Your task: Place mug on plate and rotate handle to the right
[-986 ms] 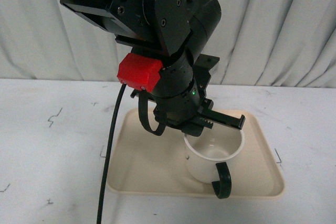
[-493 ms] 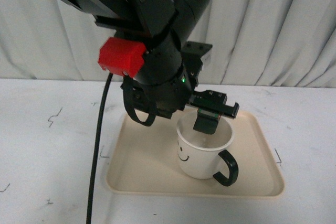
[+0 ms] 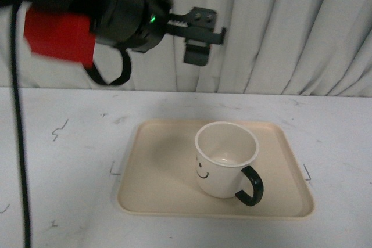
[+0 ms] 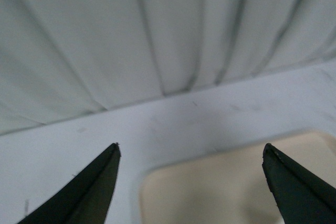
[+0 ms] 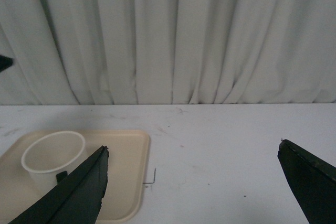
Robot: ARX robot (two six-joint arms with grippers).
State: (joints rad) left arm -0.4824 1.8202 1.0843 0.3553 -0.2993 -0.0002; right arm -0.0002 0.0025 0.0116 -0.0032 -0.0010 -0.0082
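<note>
The left gripper [image 4: 190, 148] hangs high above the table [image 3: 58, 161], jaws apart and empty. The mug [image 3: 224, 164] stands upright on the plate [image 3: 157, 184], its handle [image 3: 251, 187] at the near right. The right gripper [image 5: 192, 146] is spread wide too.

The left hand [image 3: 200, 38] has lifted away from the mug [image 3: 224, 164], rising from the centre of the frame to its upper left, fingers apart and empty. The mug's rim and face now show uncovered. Its handle [image 3: 251, 187] has swung from pointing straight down-frame towards the lower right.
</note>
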